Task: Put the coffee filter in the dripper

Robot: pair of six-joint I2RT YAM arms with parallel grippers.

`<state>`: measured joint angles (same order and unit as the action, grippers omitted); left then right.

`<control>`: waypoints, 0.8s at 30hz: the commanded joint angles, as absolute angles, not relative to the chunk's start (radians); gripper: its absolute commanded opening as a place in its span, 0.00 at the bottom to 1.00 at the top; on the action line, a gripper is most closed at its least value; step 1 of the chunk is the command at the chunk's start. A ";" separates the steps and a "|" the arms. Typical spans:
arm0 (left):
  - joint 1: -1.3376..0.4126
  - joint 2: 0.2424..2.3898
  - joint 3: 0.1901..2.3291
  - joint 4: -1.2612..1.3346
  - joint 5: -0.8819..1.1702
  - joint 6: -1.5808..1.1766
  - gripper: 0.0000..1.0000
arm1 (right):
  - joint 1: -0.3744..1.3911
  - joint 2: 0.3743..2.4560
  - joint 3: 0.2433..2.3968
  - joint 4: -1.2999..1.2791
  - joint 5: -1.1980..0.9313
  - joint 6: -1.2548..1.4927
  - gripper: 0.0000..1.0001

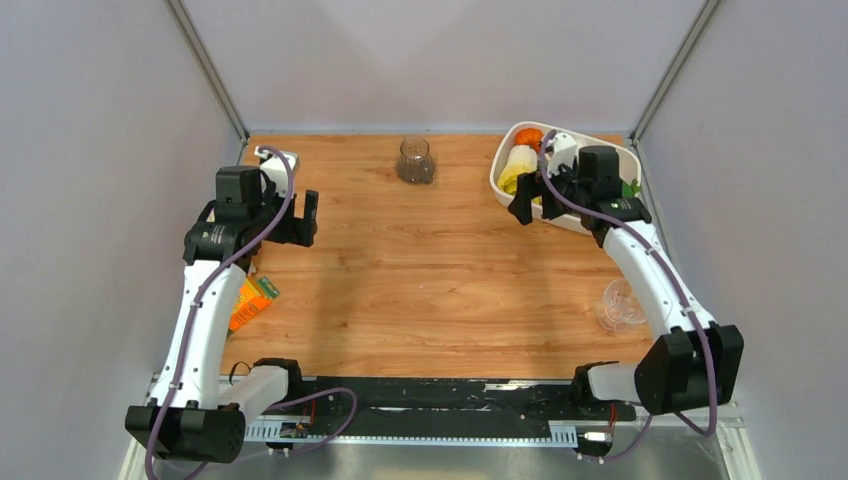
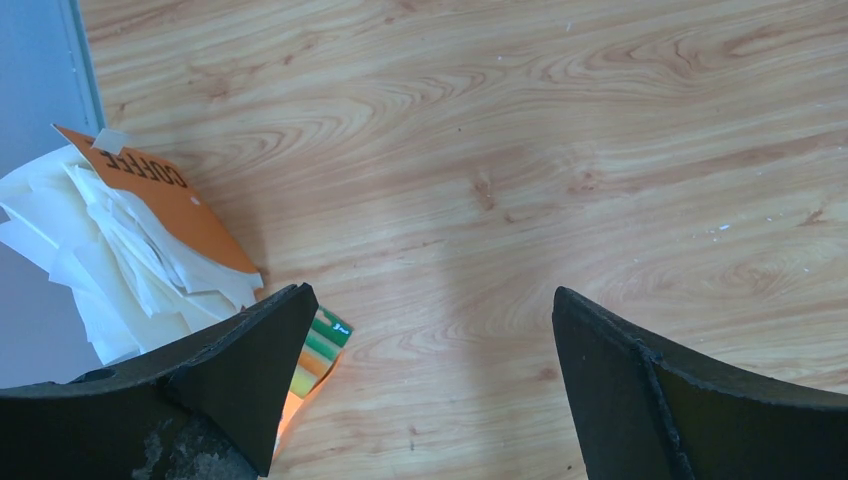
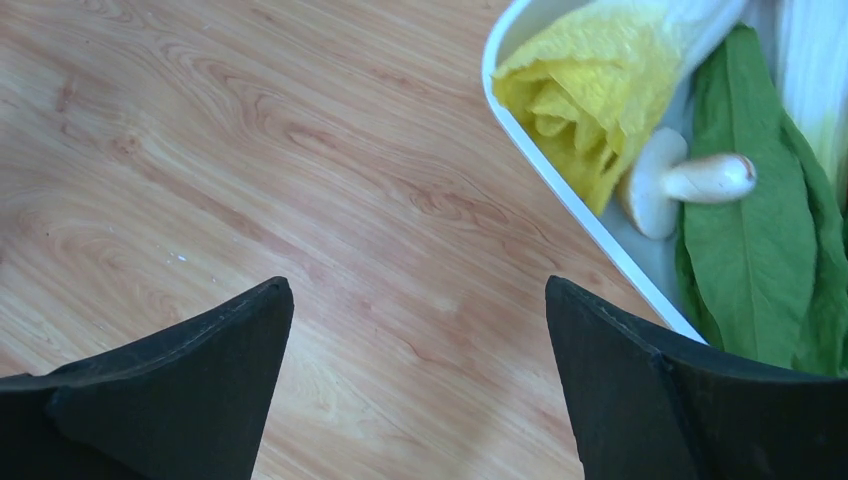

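The coffee filter (image 2: 105,265) is white, the packet (image 2: 178,212) orange (black lettering), the table (image 2: 500,150) wood-grained.

Bright, even, diffuse light fills all three views. Soft, pale shadows lie on the bench (image 1: 430,290). Both wrist views hold the wood grain sharp, while the left pincer (image 2: 432,291) and the right pincer (image 3: 418,281) show dark and slightly soft at the bottom edge.

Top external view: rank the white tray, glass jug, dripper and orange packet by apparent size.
1. white tray
2. orange packet, partly covered
3. glass jug and dripper: too alike to rank, as the dripper is partly hidden
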<state>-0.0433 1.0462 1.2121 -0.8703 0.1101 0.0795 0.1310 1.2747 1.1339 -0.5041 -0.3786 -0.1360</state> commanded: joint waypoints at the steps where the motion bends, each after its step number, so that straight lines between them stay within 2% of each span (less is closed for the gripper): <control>1: -0.037 1.034 1.228 -0.836 0.110 0.072 1.00 | 0.208 1.371 1.252 -0.473 -0.384 -0.134 1.00; 12: -0.037 0.963 1.266 -0.788 0.169 0.024 1.00 | 0.409 1.802 1.621 -0.441 -0.244 -0.129 1.00; 24: -0.037 0.994 1.270 -0.781 0.199 -0.022 1.00 | 0.458 2.177 1.923 -0.437 -0.215 -0.116 0.99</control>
<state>-0.0433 0.9878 1.2385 -0.8173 0.1776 0.0048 0.4492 2.1014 1.8206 -0.4717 -0.2367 -0.1345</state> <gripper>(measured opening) 0.998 0.997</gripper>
